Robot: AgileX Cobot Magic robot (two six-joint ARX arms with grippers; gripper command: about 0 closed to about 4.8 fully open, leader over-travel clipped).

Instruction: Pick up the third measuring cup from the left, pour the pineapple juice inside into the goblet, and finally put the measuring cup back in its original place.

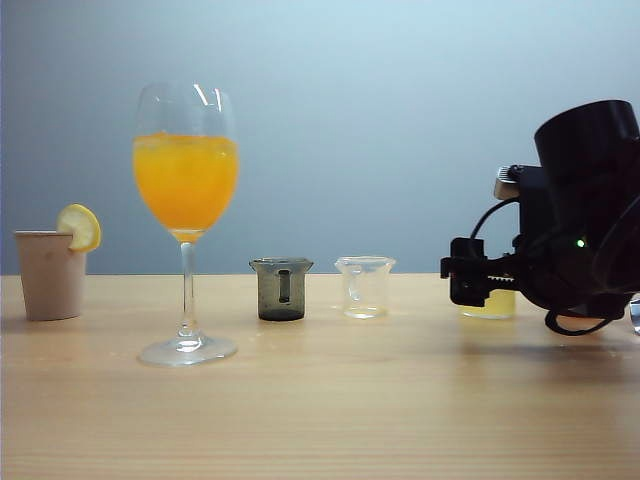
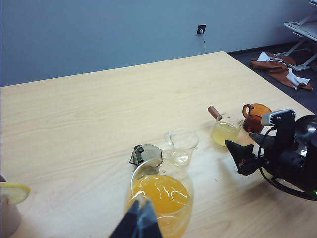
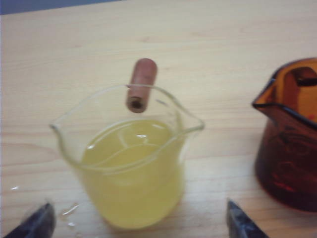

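The third measuring cup (image 3: 131, 168) stands upright on the light wood table, clear, with a reddish-brown stub handle (image 3: 141, 84). Pale yellow pineapple juice (image 3: 130, 191) fills its lower half. My right gripper (image 3: 138, 206) is open, low over the table, one fingertip (image 3: 37, 223) on each side of the cup's near side, not touching it. In the exterior view this gripper (image 1: 466, 272) covers most of the cup (image 1: 492, 304). The goblet (image 1: 186, 180) stands at the left with orange drink in it. My left gripper (image 2: 140, 213) hangs shut high and back from the goblet (image 2: 161, 196).
A grey cup (image 1: 281, 290) and a clear cup (image 1: 365, 287) stand between goblet and third cup. An amber-brown cup (image 3: 292, 139) stands close beside the third cup. A beige cup with lemon slice (image 1: 50, 272) is at far left. Small droplets (image 3: 67, 212) lie by the cup.
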